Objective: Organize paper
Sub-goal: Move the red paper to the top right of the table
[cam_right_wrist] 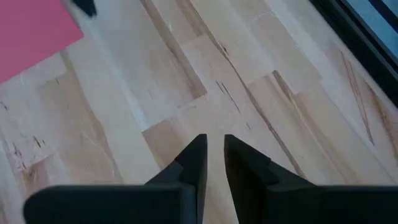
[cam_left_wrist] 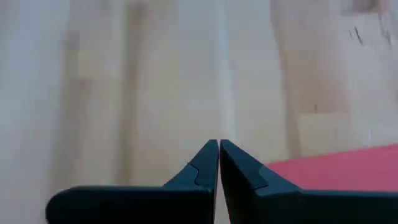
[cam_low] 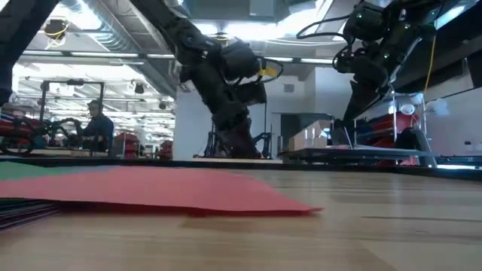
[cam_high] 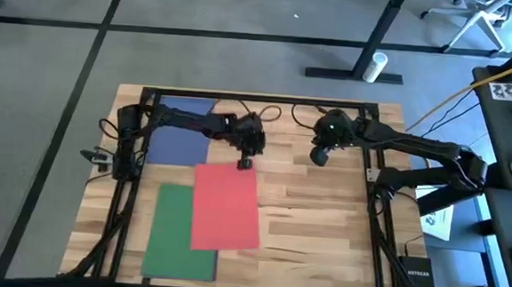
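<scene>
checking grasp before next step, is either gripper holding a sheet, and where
Nothing is held. The left gripper is shut on nothing beside the red sheet; the right gripper hangs empty over bare table.

Red sheet (cam_high: 225, 207), green sheet (cam_high: 182, 232) to its left, blue sheet (cam_high: 182, 130) far left; pale wood-grain table (cam_high: 314, 218); both arms dark.

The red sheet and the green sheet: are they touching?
Touching. The high view shows the red sheet lying over the green sheet's right edge, with no wood showing between them.
</scene>
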You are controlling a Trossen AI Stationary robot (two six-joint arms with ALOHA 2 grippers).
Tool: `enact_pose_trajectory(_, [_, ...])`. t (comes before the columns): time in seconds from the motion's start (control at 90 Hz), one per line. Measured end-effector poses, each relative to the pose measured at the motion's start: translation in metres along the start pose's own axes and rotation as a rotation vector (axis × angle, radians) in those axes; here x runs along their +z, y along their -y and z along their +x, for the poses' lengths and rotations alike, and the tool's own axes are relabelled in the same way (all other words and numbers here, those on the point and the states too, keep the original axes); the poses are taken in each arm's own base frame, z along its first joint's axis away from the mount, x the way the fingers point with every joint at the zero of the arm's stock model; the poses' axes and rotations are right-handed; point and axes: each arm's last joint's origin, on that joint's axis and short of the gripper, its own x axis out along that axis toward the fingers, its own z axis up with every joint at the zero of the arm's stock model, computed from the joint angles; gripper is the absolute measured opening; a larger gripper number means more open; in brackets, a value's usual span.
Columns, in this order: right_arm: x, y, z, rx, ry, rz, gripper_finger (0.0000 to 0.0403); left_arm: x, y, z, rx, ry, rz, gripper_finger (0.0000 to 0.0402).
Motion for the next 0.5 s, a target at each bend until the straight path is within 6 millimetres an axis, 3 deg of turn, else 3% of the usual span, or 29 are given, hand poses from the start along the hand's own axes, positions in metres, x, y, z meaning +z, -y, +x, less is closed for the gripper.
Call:
enact_pose_trajectory(0.1, [-0.001, 0.000, 0.000, -0.001, -0.012, 0.000, 0.0044, 0.005, 0.011, -0.015, -0.041, -0.056, 0.004, 0.0000])
enact_pose_trajectory(0.233, [-0.002, 0.000, 0.000, -0.001, -0.021, 0.000, 0.0044, -0.007, 0.034, -0.026, -0.118, -0.246, -0.018, 0.0000])
enact_pose_trajectory(0.344, [-0.002, 0.000, 0.000, -0.001, -0.017, -0.003, 0.0044, -0.016, 0.055, -0.026, -0.153, -0.375, -0.004, 0.0000])
enact_pose_trajectory(0.5, [-0.001, 0.000, 0.000, -0.001, -0.010, -0.005, 0.0044, -0.020, 0.075, -0.021, -0.152, -0.407, 0.009, 0.0000])
